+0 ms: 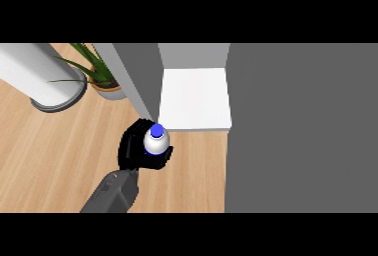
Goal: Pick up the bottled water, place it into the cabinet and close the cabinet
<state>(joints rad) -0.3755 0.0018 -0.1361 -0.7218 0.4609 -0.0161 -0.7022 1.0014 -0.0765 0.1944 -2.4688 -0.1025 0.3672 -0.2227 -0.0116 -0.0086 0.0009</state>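
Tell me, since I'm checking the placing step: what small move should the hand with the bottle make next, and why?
Probably carry the bottled water forward and a little right, onto the cabinet's white shelf. The left hand is curled round the bottle, which stands upright just before the shelf's front edge, near the grey side wall, so it is not yet inside.

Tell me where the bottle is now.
In the head view, the bottle is left of centre, held upright in the left hand, just in front of the cabinet's white shelf.
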